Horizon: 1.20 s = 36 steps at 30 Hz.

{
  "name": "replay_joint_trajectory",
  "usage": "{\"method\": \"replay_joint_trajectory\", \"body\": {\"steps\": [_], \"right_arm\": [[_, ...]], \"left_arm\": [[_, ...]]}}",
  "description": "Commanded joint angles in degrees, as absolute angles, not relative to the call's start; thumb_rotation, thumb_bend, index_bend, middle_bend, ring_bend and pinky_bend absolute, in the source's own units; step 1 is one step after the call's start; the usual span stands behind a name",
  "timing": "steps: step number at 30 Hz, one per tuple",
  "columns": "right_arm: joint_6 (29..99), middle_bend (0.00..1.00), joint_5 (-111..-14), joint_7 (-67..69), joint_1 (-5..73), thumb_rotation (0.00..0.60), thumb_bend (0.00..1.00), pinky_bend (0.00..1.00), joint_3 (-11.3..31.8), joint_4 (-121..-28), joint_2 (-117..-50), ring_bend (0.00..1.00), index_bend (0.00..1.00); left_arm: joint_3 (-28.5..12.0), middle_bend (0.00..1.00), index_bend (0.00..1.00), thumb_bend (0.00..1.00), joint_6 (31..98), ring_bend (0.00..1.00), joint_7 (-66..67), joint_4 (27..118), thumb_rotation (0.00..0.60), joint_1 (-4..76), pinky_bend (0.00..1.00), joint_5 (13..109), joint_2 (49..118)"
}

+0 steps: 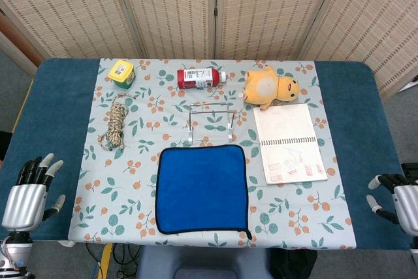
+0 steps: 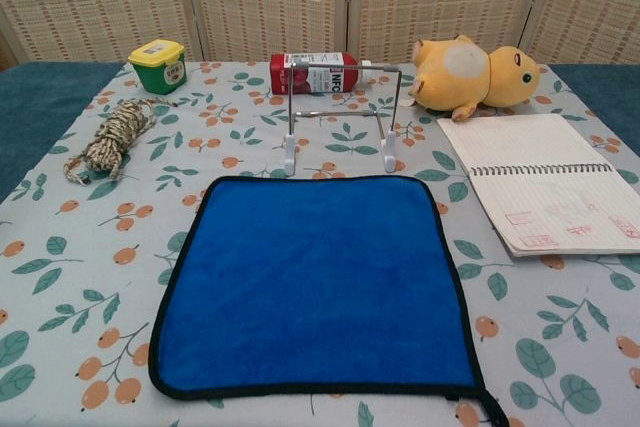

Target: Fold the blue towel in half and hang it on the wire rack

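Note:
The blue towel (image 1: 202,189) (image 2: 315,285) lies flat and unfolded on the patterned tablecloth, near the front edge at the middle. Just behind it stands the small wire rack (image 1: 210,121) (image 2: 340,115), upright with nothing on it. My left hand (image 1: 29,195) hovers at the far left over the table's front corner, fingers spread and holding nothing. At the far right edge my right hand (image 1: 398,202) is likewise open, well away from the towel. Neither hand shows in the chest view.
A coil of rope (image 1: 115,122) (image 2: 112,137) lies left of the rack. At the back stand a yellow-green tub (image 1: 122,73) (image 2: 158,65), a red bottle (image 1: 199,78) (image 2: 318,72) on its side and a yellow plush toy (image 1: 271,87) (image 2: 470,75). An open notebook (image 1: 289,142) (image 2: 550,192) lies right of the towel.

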<state>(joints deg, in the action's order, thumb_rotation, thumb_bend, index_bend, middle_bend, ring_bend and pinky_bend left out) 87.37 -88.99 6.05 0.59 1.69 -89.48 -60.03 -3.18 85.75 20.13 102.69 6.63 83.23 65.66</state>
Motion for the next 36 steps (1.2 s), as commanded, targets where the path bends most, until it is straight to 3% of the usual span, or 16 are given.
{"method": "replay_joint_trajectory", "body": {"steps": [1, 19, 23, 26, 36], "right_arm": [[87.3, 0.47, -88.9, 5.9, 0.7, 0.600, 0.28, 0.48, 1.7, -89.6, -60.0, 0.39, 0.49], [87.9, 0.47, -90.7, 6.0, 1.1, 0.600, 0.28, 0.48, 1.6, -89.9, -59.7, 0.39, 0.49], [87.8, 0.48, -92.2, 5.2, 1.7, 0.600, 0.28, 0.48, 1.3, -90.4, -59.4, 0.39, 0.49], [87.8, 0.49, -93.3, 4.2, 2.2, 0.600, 0.29, 0.48, 1.2, -91.3, -59.1, 0.41, 0.49], [85.2, 0.63, -98.8, 0.5, 4.9, 0.600, 0.30, 0.58, -0.5, -94.3, -58.1, 0.56, 0.49]], "left_arm": [[-3.2, 0.04, 0.15, 0.28, 85.7, 0.01, 20.1, 102.6, 0.600, 6.7, 0.07, 83.2, 65.7], [-2.9, 0.04, 0.16, 0.28, 85.4, 0.04, 17.3, 100.4, 0.600, 7.5, 0.09, 86.4, 65.1], [-1.8, 0.07, 0.18, 0.28, 83.9, 0.12, 14.3, 98.9, 0.600, 8.8, 0.19, 89.9, 64.1], [-1.0, 0.16, 0.18, 0.28, 82.7, 0.22, 11.4, 97.7, 0.600, 10.0, 0.31, 92.8, 63.9], [1.7, 0.32, 0.22, 0.28, 78.0, 0.36, 6.7, 93.6, 0.600, 16.0, 0.52, 103.4, 64.5]]}}
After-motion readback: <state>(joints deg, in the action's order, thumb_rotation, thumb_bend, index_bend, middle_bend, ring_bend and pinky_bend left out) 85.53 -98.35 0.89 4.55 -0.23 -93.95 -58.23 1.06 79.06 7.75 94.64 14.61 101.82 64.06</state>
